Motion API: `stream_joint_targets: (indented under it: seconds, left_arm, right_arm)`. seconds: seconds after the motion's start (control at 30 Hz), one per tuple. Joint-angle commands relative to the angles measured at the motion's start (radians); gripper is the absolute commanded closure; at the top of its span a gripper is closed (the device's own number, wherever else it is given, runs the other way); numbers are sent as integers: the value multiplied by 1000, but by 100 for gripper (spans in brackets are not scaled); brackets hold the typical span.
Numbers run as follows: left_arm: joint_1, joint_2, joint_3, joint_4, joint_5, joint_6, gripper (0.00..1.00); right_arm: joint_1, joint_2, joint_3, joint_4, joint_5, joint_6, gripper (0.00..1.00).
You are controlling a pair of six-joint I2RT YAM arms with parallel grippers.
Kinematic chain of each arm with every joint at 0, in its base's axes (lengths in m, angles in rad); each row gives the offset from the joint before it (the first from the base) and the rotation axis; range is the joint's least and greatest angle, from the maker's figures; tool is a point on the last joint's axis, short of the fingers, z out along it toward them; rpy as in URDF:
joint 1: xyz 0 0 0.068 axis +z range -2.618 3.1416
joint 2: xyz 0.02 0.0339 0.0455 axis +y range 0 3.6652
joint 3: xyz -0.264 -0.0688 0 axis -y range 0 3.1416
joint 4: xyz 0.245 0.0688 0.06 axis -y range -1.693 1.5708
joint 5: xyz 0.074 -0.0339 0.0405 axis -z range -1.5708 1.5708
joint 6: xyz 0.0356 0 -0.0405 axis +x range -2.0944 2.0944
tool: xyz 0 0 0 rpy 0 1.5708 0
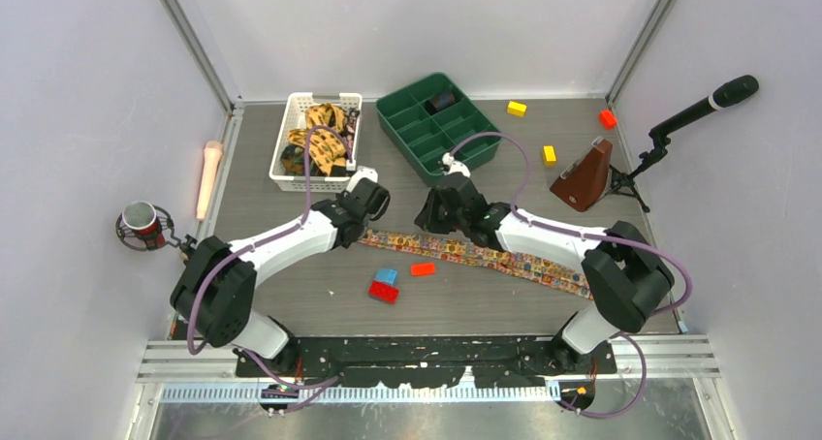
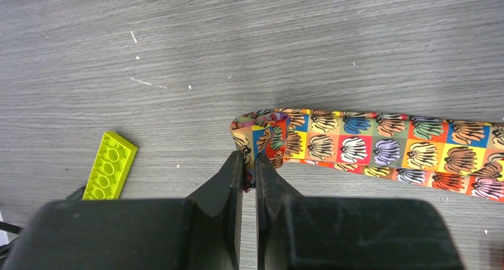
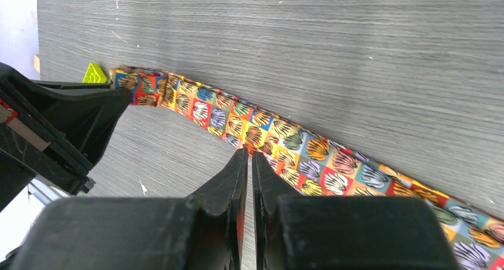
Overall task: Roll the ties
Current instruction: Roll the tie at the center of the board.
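A long tie (image 1: 485, 256) with bright squares of fan-like shapes lies flat across the table's middle, running down to the right. Its left end (image 2: 261, 130) is folded over, and my left gripper (image 2: 249, 163) is shut on that fold. My right gripper (image 3: 249, 154) is shut and empty above the near edge of the same tie (image 3: 309, 157), a little further along. From above, the left gripper (image 1: 365, 217) and the right gripper (image 1: 438, 217) sit close together over the tie's left part. More ties (image 1: 320, 135) lie bundled in the white basket (image 1: 291, 173).
A green compartment tray (image 1: 417, 140) stands behind the right gripper. Blue (image 1: 387, 276), red (image 1: 384, 292) and orange (image 1: 423, 268) blocks lie just in front of the tie. A lime brick (image 2: 110, 166) lies left of my left fingers. A brown wedge (image 1: 584, 178) and microphone stand (image 1: 679, 125) stand at right.
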Motion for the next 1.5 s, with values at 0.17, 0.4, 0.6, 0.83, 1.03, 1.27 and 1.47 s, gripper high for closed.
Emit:
stream_joint_targets:
  seconds: [0.17,0.4,0.6,0.83,1.03,1.27,1.47]
  left_arm:
    - [-37,35,61,-5,-112,33,100]
    - [-61,96,69,5,-158,44,100]
    - [-92,135,81,4,-202,44,100]
    - [-123,163,94,-4,-221,42,100]
    - [-152,187,111,-15,-238,38,100]
    - [-182,220,135,-24,-241,39,100]
    - [-204,240,148,-28,-232,35,100]
  right_arm:
    - [-15,-148,-38,-59,50,-9,86]
    - [-32,-216,-38,-108,63,-23,87]
    - [-37,-251,-45,-115,63,-17,86]
    - [-40,-262,-45,-117,64,-14,86]
    - [-42,-271,-49,-117,66,-12,86]
    - [-44,-273,-58,-116,68,-9,86]
    - [-48,-273,-60,-116,68,-6,86]
